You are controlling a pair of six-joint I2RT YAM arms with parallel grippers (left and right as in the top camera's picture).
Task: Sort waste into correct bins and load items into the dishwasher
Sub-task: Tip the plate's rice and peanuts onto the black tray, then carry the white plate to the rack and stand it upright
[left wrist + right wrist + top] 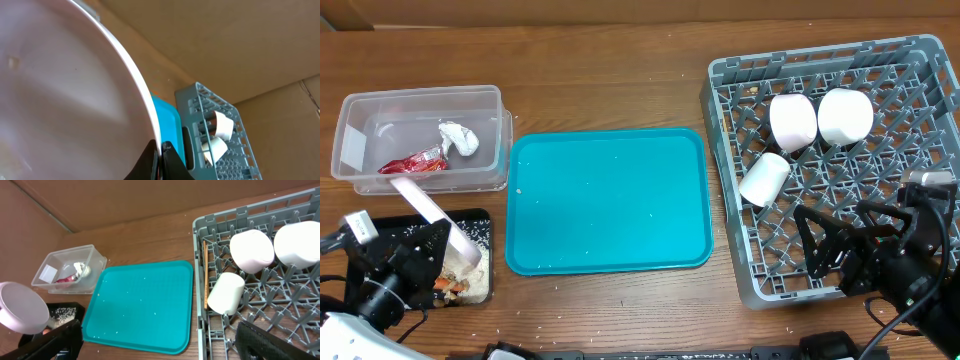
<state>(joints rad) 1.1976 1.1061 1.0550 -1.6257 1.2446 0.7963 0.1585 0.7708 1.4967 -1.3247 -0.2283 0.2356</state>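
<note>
My left gripper (445, 245) (161, 147) is shut on the rim of the pale-pink plate (430, 212) (60, 90) (22, 312). The plate stands steeply tilted over the black tray (482, 222), where rice crumbs (470, 285) and an orange carrot bit (442, 283) lie. In the clear tub (360, 110) are the red wrapper (412, 163) and white tissue (458, 137). Two bowls (793, 120) (844, 115) and a cup (764, 178) lie in the grey dish rack (720, 80). Over the rack's front part, my right gripper (817, 245) (157, 345) is open and holds nothing.
The teal serving tray (610, 200) lies between the bins and the rack, with a few rice grains on it. A thin wooden chopstick (205, 275) lies along the rack's left inner wall. Brown cardboard walls stand behind the table.
</note>
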